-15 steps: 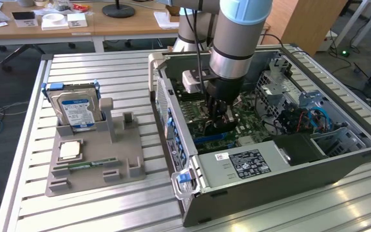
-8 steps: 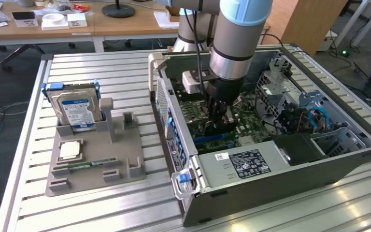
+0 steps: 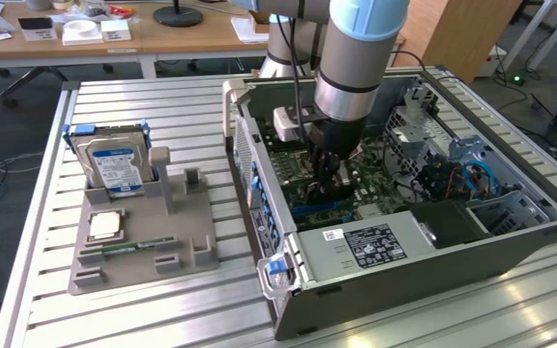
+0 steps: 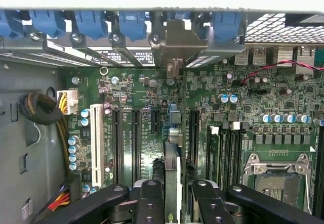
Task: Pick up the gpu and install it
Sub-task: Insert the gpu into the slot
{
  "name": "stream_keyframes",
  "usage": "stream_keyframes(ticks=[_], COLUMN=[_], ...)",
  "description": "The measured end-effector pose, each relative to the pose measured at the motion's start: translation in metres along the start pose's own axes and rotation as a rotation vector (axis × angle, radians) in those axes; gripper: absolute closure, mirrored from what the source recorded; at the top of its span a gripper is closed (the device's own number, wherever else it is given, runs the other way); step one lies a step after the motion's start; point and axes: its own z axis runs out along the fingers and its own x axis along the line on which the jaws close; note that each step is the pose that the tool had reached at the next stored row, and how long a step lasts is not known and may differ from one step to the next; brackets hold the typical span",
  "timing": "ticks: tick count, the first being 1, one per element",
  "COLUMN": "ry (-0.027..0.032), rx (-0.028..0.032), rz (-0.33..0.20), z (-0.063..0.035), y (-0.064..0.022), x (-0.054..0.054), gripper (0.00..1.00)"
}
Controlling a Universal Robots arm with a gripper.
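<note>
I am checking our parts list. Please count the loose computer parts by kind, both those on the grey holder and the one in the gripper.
Hard drive: 1
Processor chip: 1
Memory stick: 1
Graphics card, in the gripper: 1
Total: 4

The fingers (image 4: 152,204) grip the gpu (image 4: 172,168) edge-on, over the motherboard (image 4: 243,97) slots.
</note>
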Motion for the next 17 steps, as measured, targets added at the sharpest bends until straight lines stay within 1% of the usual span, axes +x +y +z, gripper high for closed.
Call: stream_keyframes(ticks=[5, 11, 17], ry=[0.0006, 0.0005, 0.0009], rx=[0.0000, 0.0002, 0.0003], rz=[0.014, 0.015, 0.028], z=[0.0008, 0.0009, 0.0009], y=[0.0000, 0.0000, 0.0000], x=[0.0000, 0.0000, 0.0000], gripper=[0.74, 0.74, 0.74])
